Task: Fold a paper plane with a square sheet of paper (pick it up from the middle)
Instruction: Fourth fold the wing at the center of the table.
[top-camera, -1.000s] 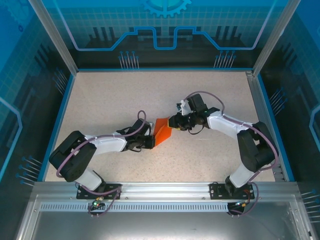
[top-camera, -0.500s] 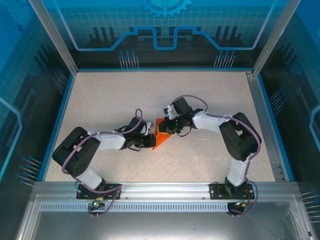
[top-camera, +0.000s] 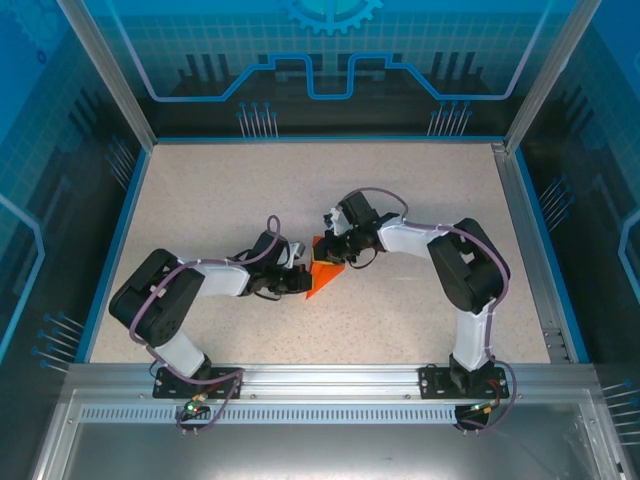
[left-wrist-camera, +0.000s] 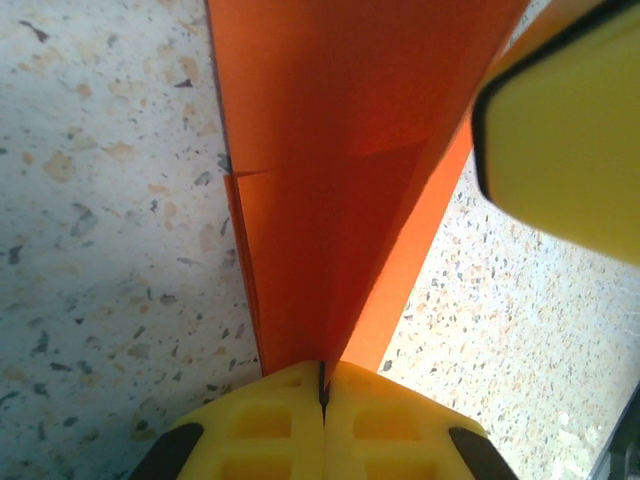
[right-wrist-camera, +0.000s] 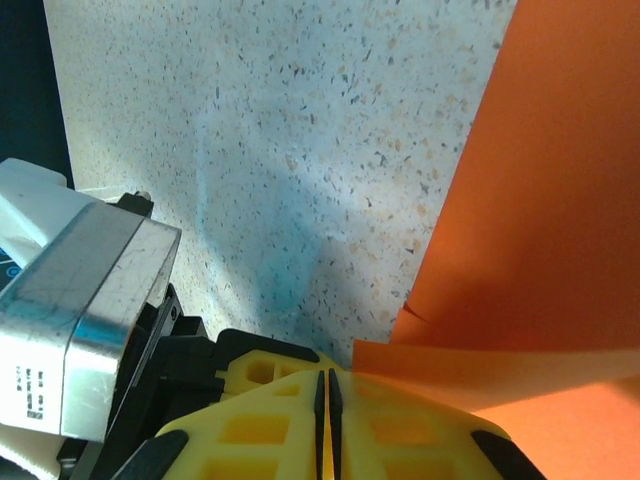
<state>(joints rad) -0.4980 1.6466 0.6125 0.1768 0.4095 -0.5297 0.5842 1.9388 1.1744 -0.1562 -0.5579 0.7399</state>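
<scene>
Left gripper (top-camera: 303, 283): clamped on the near-left end of the thin bright orange paper sheet (top-camera: 322, 273). In the left wrist view its yellow fingertips (left-wrist-camera: 270, 415) meet on the point where two orange layers run together in a V.
Orange paper sheet: a small creased wedge, partly folded, near the middle of the speckled beige tabletop (top-camera: 420, 200) and between the two grippers. One layer stands up off the surface rather than lying flat.
Right gripper (top-camera: 326, 252): low at the far-right side of the wedge with its jaws together. In the right wrist view a folded edge touches the tip of one finger (right-wrist-camera: 400, 420); whether it is nipped between them I cannot tell.
Step in hand: judged mid-fold. The left side anchors the wedge while the right works a flap or crease. No slim dart shape is formed yet.
Next move: probably bringing the raised layer down edge to edge and pressing along the crease. That calls for the left grip not slipping and a gentle pull, since thin paper tears or skews easily.
</scene>
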